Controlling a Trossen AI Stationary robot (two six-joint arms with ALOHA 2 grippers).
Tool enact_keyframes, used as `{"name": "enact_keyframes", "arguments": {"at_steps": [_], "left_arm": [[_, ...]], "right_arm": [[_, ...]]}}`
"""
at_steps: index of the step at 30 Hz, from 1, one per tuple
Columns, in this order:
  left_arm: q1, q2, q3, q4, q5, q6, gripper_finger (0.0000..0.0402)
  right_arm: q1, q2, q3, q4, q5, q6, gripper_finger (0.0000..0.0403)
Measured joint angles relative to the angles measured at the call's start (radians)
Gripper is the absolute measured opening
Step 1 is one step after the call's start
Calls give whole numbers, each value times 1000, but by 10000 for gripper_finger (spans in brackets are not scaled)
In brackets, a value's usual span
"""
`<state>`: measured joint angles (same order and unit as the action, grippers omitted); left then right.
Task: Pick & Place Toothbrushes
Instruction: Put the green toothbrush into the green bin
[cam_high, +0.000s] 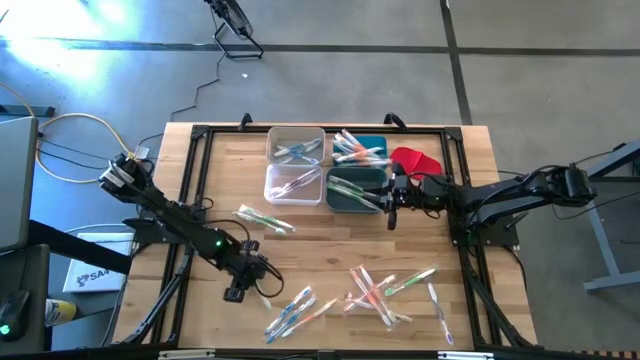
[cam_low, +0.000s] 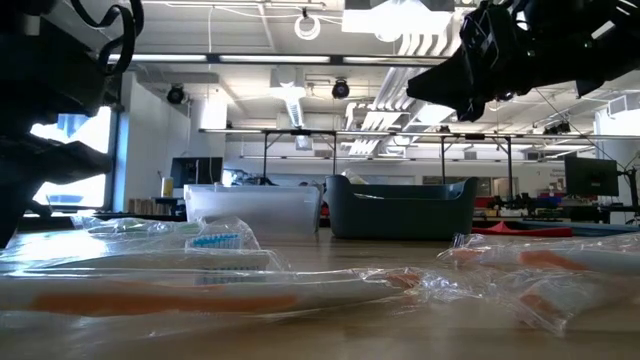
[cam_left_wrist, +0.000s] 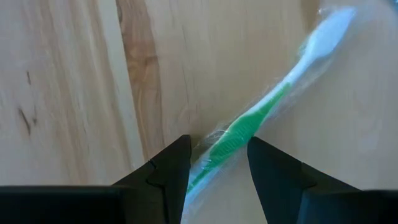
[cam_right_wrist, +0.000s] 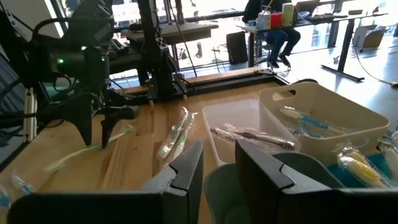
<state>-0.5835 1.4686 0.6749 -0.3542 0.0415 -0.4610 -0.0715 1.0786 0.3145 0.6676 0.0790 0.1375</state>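
My left gripper (cam_left_wrist: 219, 142) points down at the table's near left (cam_high: 237, 292), open. Its fingers stand on either side of the handle end of a green and white toothbrush (cam_left_wrist: 249, 121) in a clear wrapper, which lies flat on the wood. My right gripper (cam_right_wrist: 219, 148) hovers slightly open and empty at the right rim of the dark bin (cam_high: 355, 190), near the table's middle (cam_high: 392, 213). More wrapped toothbrushes lie loose on the table (cam_high: 265, 218), (cam_high: 295, 312), (cam_high: 385, 290). Others lie in the bins.
Two clear bins (cam_high: 296, 145), (cam_high: 293, 183) and a teal bin (cam_high: 365, 150) stand by the dark bin at the table's far middle. A red cloth-like piece (cam_high: 415, 160) lies to their right. A black frame (cam_high: 190, 180) runs round the table. People sit at desks beyond (cam_right_wrist: 273, 31).
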Motion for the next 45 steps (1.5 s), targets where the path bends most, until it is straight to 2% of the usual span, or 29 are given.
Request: {"name": "enact_keyframes", "arguments": {"at_steps": [14, 25, 28, 39, 45], "left_arm": [[0, 36, 1, -1, 0, 0, 150], [2, 38, -1, -11, 2, -15, 49], [2, 38, -1, -14, 5, -15, 32], [2, 40, 20, -33, 10, -41, 47], [-1, 44, 93, -175, 42, -27, 48]], "right_arm": [[0, 0, 0, -21, 0, 1, 87], [0, 0, 0, -22, 0, -1, 87], [0, 0, 0, -22, 0, -2, 87], [0, 0, 0, -22, 0, -2, 87], [0, 0, 0, -22, 0, -9, 87]]}}
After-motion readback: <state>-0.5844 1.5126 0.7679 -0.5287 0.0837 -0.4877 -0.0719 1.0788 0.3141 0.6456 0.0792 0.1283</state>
